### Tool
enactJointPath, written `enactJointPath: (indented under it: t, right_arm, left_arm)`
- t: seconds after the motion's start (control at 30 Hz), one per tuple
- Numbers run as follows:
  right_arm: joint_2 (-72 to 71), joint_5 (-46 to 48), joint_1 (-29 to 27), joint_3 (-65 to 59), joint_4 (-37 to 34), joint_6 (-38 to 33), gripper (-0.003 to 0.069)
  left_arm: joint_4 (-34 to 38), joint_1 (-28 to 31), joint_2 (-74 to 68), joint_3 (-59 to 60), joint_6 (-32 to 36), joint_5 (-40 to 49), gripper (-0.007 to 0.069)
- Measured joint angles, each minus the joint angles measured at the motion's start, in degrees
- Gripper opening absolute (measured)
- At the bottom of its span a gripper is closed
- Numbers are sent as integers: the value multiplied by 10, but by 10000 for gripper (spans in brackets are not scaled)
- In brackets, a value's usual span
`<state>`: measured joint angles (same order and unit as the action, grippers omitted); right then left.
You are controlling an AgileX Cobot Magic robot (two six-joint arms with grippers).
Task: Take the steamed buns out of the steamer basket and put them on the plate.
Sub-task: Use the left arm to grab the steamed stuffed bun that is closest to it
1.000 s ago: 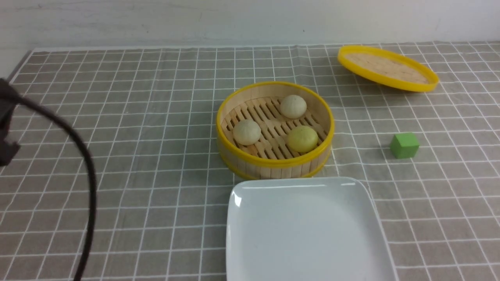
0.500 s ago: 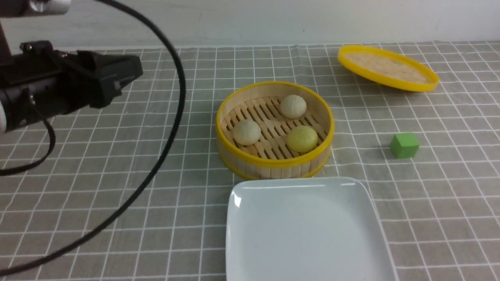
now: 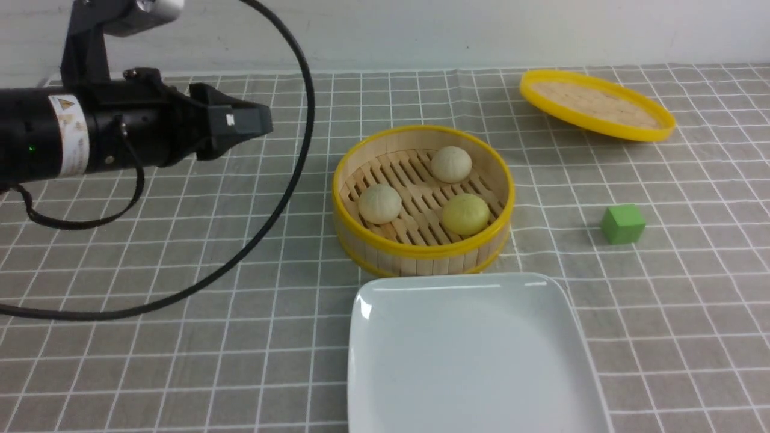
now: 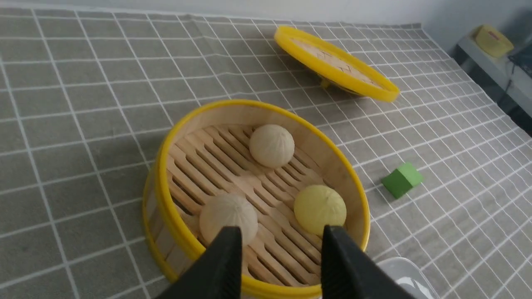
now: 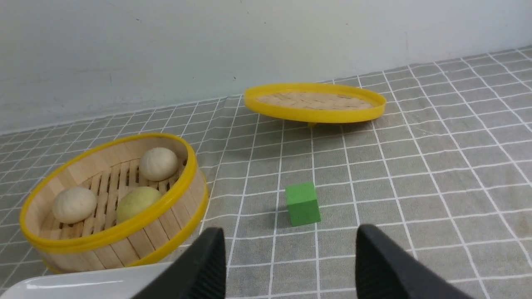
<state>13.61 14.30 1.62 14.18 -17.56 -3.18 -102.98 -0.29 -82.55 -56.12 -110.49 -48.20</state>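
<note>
The steamer basket (image 3: 421, 255) stands mid-table and holds three steamed buns: a cream one at the left (image 3: 380, 203), a cream one at the back (image 3: 452, 163) and a pale yellow one (image 3: 465, 214). The white plate (image 3: 475, 355) lies empty just in front of the basket. My left gripper (image 3: 264, 123) is open and empty, raised to the left of the basket. In the left wrist view, my left gripper (image 4: 282, 232) frames the near cream bun (image 4: 228, 218) and the yellow bun (image 4: 320, 207). My right gripper (image 5: 291, 232) is open and empty, out of the front view.
The flat yellow-rimmed lid (image 3: 595, 105) rests tilted at the back right. A green cube (image 3: 623, 224) sits right of the basket, ahead of my right gripper in the right wrist view (image 5: 302, 203). The left arm's black cable (image 3: 283, 180) loops over the cloth left of the basket.
My left arm has swung in from the left edge and moved right toward the basket. The buns, basket, plate, lid and cube have not moved.
</note>
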Motion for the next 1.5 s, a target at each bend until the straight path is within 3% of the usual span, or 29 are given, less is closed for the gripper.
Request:
enactJointPath:
  t: [0.23, 0.53, 0.67, 0.93, 1.2, 1.5]
  right_arm:
    - [11, 1, 0, 0, -1, -3, 421]
    - [11, 1, 0, 0, -1, -14, 421]
    - [11, 1, 0, 0, -2, -18, 421]
    - [11, 1, 0, 0, -4, -19, 421]
    - [11, 3, 0, 0, -3, -37, 421]
    - [11, 4, 0, 0, -5, -43, 421]
  left_arm:
    - [-1, 0, -25, -1, 35, -17, 299]
    - [-3, -5, -46, -12, 80, -60, 428]
    - [-4, -41, -46, -29, 86, -57, 437]
    - [-2, -144, -50, -49, 89, 93, 440]
    - [3, -148, -113, -52, 88, 154, 440]
    - [3, -148, -185, -78, 90, 156, 440]
